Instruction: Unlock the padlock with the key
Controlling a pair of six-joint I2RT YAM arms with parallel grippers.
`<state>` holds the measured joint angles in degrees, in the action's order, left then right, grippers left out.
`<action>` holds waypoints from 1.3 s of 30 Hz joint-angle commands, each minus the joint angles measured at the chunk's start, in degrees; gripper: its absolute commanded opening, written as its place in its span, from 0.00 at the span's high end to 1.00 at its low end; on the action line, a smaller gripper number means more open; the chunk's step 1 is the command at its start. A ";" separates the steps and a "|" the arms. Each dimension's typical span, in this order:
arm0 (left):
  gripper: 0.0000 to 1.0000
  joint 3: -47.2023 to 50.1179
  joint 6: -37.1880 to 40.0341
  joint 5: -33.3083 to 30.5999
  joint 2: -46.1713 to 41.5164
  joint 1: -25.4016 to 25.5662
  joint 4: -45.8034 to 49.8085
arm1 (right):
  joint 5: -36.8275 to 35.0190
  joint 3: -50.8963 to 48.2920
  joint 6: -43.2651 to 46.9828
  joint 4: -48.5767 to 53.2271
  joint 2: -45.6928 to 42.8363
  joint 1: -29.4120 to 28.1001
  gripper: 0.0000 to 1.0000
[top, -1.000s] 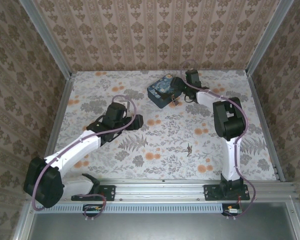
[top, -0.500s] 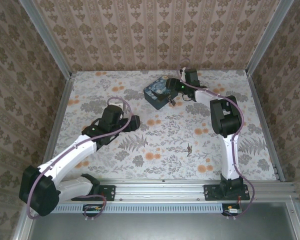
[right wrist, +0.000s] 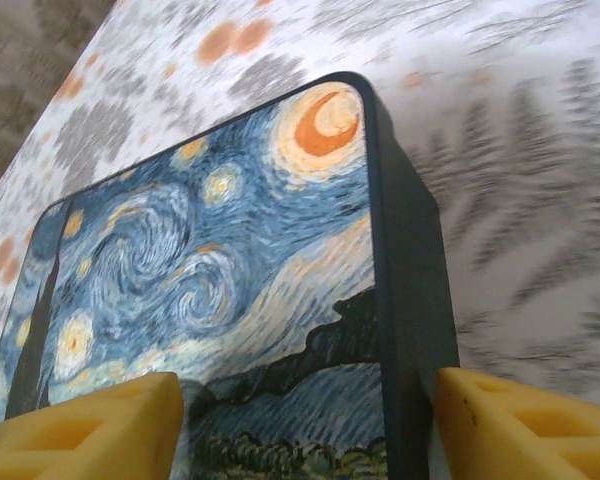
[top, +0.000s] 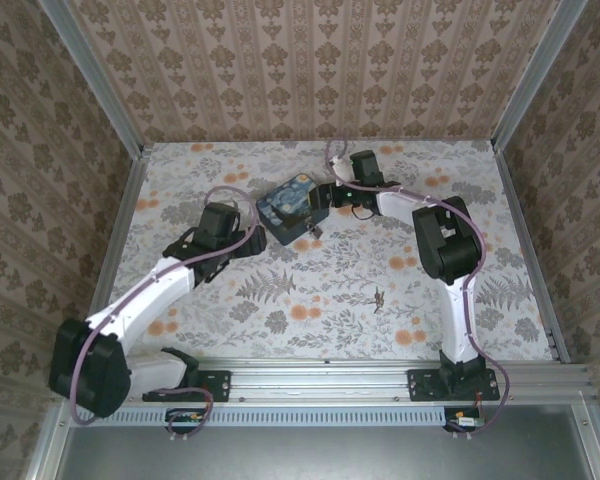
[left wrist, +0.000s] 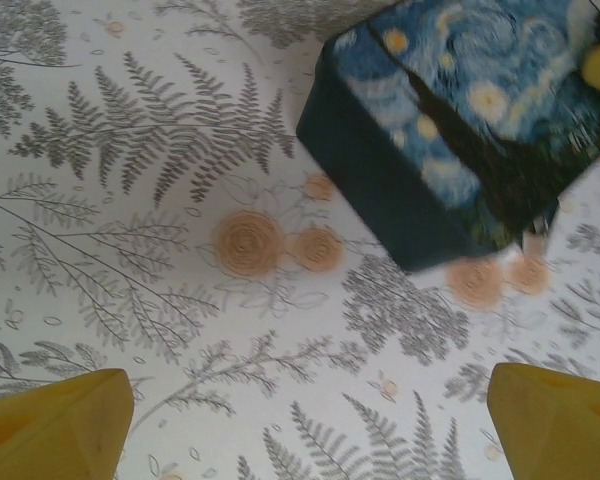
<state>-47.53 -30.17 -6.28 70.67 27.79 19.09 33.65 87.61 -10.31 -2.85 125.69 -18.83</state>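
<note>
Brass-brown and tiny, one padlock [top: 315, 232] hangs at the near front edge of the one blue tin [top: 289, 208], little more than a speck from above; the tin's lid bears a swirling night sky with an orange crescent moon and yellow stars; one key [top: 378, 297], a thin dark sliver, lies alone on the floral table [top: 430, 300], well apart from the tin and towards the right arm's base.

Two arms reach in, each with one gripper; the right gripper [top: 325, 197] is at the tin's far right side, and in its wrist view its yellow fingers [right wrist: 90, 425] stand on either side of the lid's corner, one over the painted top and one just beside the dark side wall; whether they press on the tin I cannot tell; the left gripper [top: 256, 237] sits just left of the tin, not touching it, its two yellow fingers [left wrist: 55, 425] spread wide with bare table between them and the tin ahead to the right.

Against a second ago, the tin has slid left and nearer, the padlock going with it; the right arm has stretched further left behind it; the left wrist has drawn back to the left; the key has kept its place.
</note>
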 commanded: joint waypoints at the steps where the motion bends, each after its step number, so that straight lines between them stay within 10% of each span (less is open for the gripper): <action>1: 0.07 -4.79 0.71 -0.09 4.70 -3.76 -1.19 | 4.09 -2.79 4.21 3.74 -3.90 -1.90 0.34; 19: 0.11 -7.30 -2.57 14.50 17.40 -0.20 -7.89 | 2.94 -18.53 1.88 -0.18 -15.54 -6.88 0.39; 29: 0.10 -1.06 -7.32 8.27 10.70 4.93 -6.20 | -1.26 -26.44 2.86 5.79 -25.31 -4.16 0.25; 39: 0.05 -4.28 3.47 -3.35 1.09 2.76 3.52 | -13.33 -29.69 -2.68 16.79 -38.89 0.08 0.14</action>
<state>-49.30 -32.01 -3.90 74.46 31.03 18.28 26.09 59.27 -10.00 7.99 92.20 -19.44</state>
